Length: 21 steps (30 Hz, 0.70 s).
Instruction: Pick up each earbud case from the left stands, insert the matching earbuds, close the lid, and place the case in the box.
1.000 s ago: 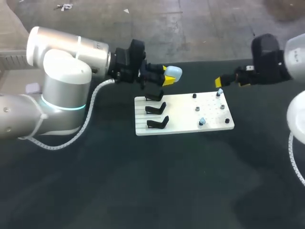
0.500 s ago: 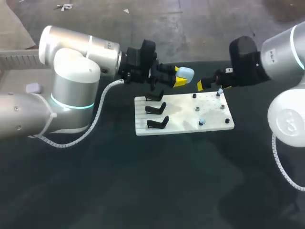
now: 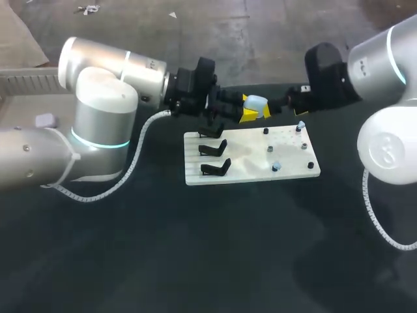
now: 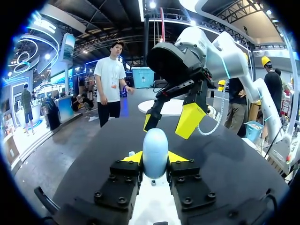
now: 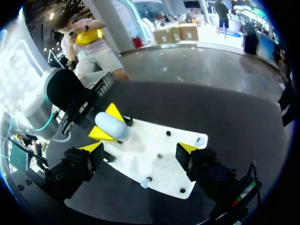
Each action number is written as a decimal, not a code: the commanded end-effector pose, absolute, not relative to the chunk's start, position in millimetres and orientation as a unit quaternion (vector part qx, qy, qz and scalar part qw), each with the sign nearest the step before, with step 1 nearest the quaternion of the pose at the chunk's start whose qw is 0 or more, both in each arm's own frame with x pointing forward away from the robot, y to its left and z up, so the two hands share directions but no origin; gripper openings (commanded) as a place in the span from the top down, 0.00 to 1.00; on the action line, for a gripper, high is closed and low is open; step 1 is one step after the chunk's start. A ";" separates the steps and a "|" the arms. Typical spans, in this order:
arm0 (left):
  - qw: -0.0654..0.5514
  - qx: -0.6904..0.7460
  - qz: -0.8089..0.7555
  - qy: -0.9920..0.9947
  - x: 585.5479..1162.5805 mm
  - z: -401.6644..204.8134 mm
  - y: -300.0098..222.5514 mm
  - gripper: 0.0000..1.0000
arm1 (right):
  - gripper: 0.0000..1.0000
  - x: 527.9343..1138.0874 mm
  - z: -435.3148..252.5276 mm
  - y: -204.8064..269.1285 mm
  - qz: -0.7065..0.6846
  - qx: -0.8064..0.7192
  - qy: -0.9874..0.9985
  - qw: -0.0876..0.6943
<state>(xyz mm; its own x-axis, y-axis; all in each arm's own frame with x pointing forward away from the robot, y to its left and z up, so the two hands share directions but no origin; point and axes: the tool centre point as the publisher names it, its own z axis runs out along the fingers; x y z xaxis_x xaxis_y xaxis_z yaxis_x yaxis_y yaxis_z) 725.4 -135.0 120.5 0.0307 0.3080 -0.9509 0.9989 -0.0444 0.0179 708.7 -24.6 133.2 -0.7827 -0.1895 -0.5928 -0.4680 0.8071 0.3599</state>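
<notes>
the left claw (image 4: 154, 161) is pinching the blue case (image 4: 155, 149), its long axis pointing toward three o'clock in the head view, at the spread right claw (image 4: 169, 123).

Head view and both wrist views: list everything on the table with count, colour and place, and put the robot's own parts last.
earbud case: one, light blue, held above the board's far edge
board: one, white, flat on the table
stands: three, black, in a row along the board's left side, no case on them
earbuds: two seen, light blue, on pegs on the board's right half
pegs: four more, dark or grey, on the board's right half
table: one, dark
left pincer: one, yellow tips, shut on the earbud case
right pincer: one, yellow tips, open, facing the case, not touching it
</notes>
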 end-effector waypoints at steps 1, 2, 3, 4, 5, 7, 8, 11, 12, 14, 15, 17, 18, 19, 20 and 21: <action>0.412 0.589 -0.422 0.553 727.3 120.0 -133.1 1.00 | 0.00 715.7 132.4 -22.8 0.255 -0.182 0.910 0.272; 0.412 0.589 -0.423 0.552 726.9 120.3 -132.8 1.00 | 0.00 716.6 132.5 -22.5 0.255 -0.182 0.910 0.271; 0.414 0.589 -0.424 0.550 726.6 120.8 -132.5 1.00 | 0.00 717.4 132.5 -22.2 0.254 -0.181 0.911 0.271; 0.414 0.589 -0.426 0.549 726.3 121.1 -132.3 1.00 | 0.00 718.5 132.6 -21.8 0.254 -0.181 0.911 0.270; 0.414 0.589 -0.426 0.548 726.0 121.5 -132.1 1.00 | 0.00 719.5 132.7 -21.8 0.253 -0.182 0.911 0.269; 0.415 0.589 -0.427 0.546 725.3 122.0 -131.6 1.00 | 0.00 721.2 133.7 -21.9 0.252 -0.181 0.911 0.269; 0.415 0.589 -0.428 0.545 725.0 122.2 -131.4 1.00 | 0.00 721.8 134.2 -22.0 0.252 -0.181 0.912 0.269; 0.416 0.589 -0.431 0.542 723.4 123.6 -130.2 1.00 | 0.00 724.8 135.5 -23.1 0.249 -0.179 0.912 0.271; 0.416 0.590 -0.432 0.541 722.9 124.0 -129.9 1.00 | 0.00 725.9 136.5 -23.3 0.248 -0.179 0.912 0.272; 0.416 0.591 -0.432 0.540 722.1 124.4 -129.4 1.00 | 0.00 726.9 138.0 -22.9 0.247 -0.179 0.912 0.273; 0.416 0.591 -0.432 0.539 722.0 124.6 -128.7 1.00 | 0.00 727.7 139.5 -23.0 0.246 -0.179 0.912 0.275; 0.421 0.585 -0.436 0.539 723.2 123.9 -126.6 1.00 | 0.00 727.5 142.8 -23.1 0.241 -0.182 0.911 0.279; 0.423 0.581 -0.435 0.542 724.9 122.9 -124.9 1.00 | 0.00 727.0 144.3 -24.0 0.236 -0.183 0.912 0.282; 0.430 0.572 -0.437 0.545 727.0 121.9 -123.0 1.00 | 0.00 726.3 145.9 -25.6 0.230 -0.183 0.913 0.283; 0.434 0.565 -0.440 0.546 729.4 121.0 -120.5 1.00 | 0.00 725.7 147.2 -27.7 0.225 -0.183 0.913 0.285; 0.439 0.558 -0.442 0.548 731.5 120.3 -118.3 1.00 | 0.00 725.0 148.5 -30.3 0.219 -0.184 0.914 0.287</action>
<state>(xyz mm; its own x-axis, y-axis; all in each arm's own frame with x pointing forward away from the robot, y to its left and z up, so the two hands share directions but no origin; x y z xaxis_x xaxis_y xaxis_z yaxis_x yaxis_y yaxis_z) 733.6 -123.0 126.3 0.0068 0.2545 -0.9671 0.9995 -0.0310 -0.0011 731.1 -27.1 144.0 -0.7692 -0.2111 -0.6031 -0.4774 0.8173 0.3228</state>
